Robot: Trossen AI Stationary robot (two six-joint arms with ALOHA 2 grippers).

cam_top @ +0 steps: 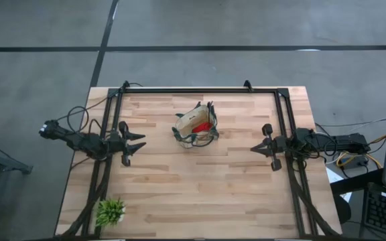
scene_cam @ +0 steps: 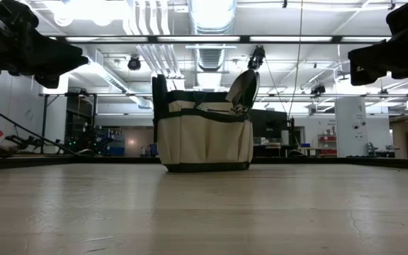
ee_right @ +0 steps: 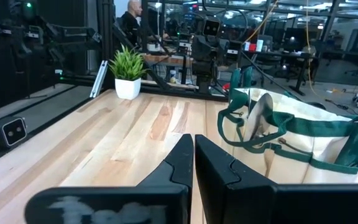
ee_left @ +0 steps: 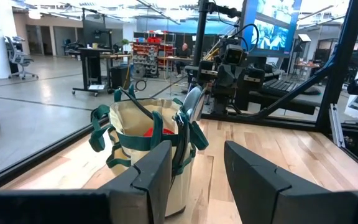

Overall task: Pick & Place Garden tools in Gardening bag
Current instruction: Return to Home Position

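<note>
Tan fabric marks the bag, which stands upright at mid-width of the table, somewhat toward the far edge, between the two arms and apart from both. A trowel rests blade-up inside it. The silver blade projects above the rim, apparently because the bag is shallower than the tool is long. A red glove shows in the open mouth (other contents are hidden by the walls). No tool shows loose on the boards, so loading appears complete.

The left gripper hangs above the table to the left of the bag, fingers spread and holding nothing. The right gripper hangs to the right of the bag, fingers pressed together, also empty. Both point inward at the bag from a stand-off, a posture consistent with parking rather than reaching. The plant stands at the near left corner, well apart from the work; it is not a tool and is not to be bagged.
</note>
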